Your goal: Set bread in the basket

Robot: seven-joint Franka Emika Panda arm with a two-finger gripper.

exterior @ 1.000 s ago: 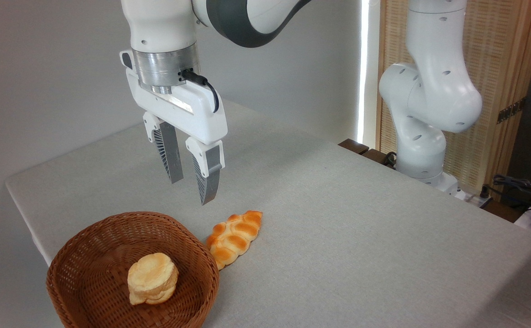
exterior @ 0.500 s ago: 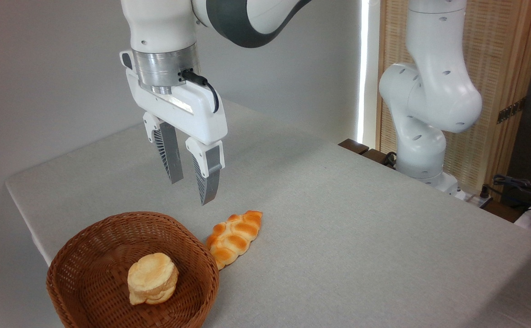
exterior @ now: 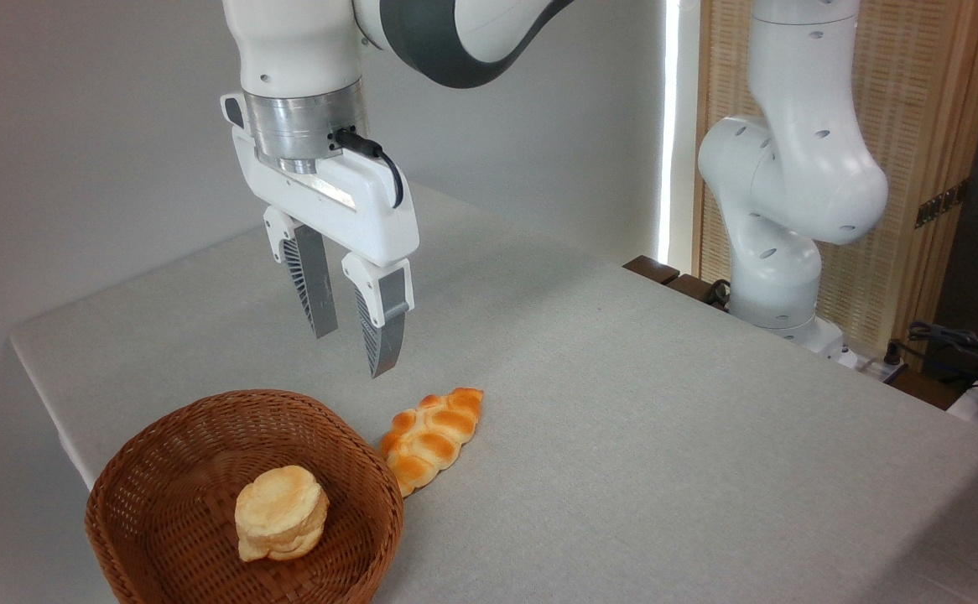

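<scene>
Grey cloth covers the table (exterior: 665,403), which runs from the near edge of the view back to a plain wall, and nearest the camera at about 7 o'clock sits the round wicker basket (exterior: 174,457), holding a pale stacked bun (exterior: 281,512) a little right of its middle. Just beyond the basket's right rim lies the braided loaf (exterior: 432,435), flat on the cloth, its near tapered end touching or almost touching the wicker and partly hidden behind it; its long axis runs from about 7 o'clock up to 1 o'clock, away from the basket. Above and behind it hangs the gripper (exterior: 353,352), fingers pointing down and parted wide, with nothing between them. From the fingertips the loaf lies below and toward 4 o'clock, so I judge the coming move needs a short shift that way and a descent, with the wrist perhaps turned so the fingers straddle the loaf across its width; how their closing line sits against its axis I cannot tell from here. The basket rim crowds the loaf's near end, so the far half offers the freer hold. To the right and behind the loaf the cloth is bare. Farther back at 2 o'clock stands the arm's base (exterior: 778,285) beyond the table's far edge, before a slatted wooden screen (exterior: 892,126).
</scene>
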